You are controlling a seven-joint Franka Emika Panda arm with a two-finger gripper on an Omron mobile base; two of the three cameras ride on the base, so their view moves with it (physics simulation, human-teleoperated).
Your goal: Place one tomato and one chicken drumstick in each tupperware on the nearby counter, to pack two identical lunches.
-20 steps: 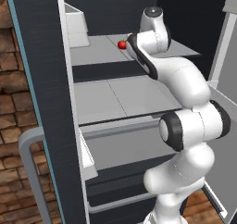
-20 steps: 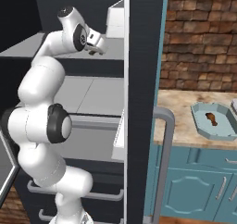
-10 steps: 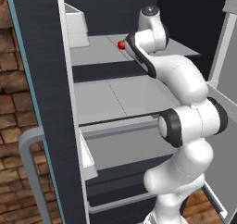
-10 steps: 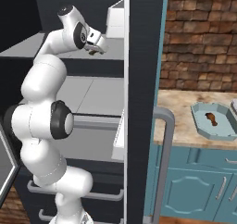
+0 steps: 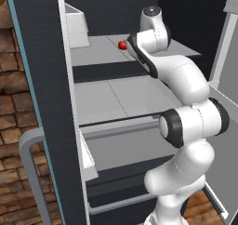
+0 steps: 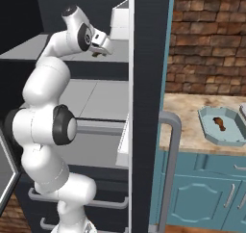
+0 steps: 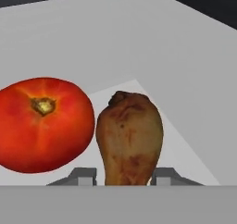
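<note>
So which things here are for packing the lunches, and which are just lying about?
For the job:
- chicken drumstick, between the end effector fingers
- tomato, beside it
- tupperware on the counter, a drumstick already in it

Not for the job:
- white bin fixed inside the fridge door

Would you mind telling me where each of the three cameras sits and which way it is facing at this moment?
Left base view: behind the arm to its left, facing the open fridge's grey shelves; the arm rises at lower right, reaching to the tomato.
Right base view: behind the arm to its right, facing the fridge and the counter with a tupperware; the arm rises at lower left, ending in the gripper.
Hand view: on the hand, looking along the gripper at a chicken drumstick beside the tomato; fingertips flank the drumstick.
Both base views share the arm and shelves.
</note>
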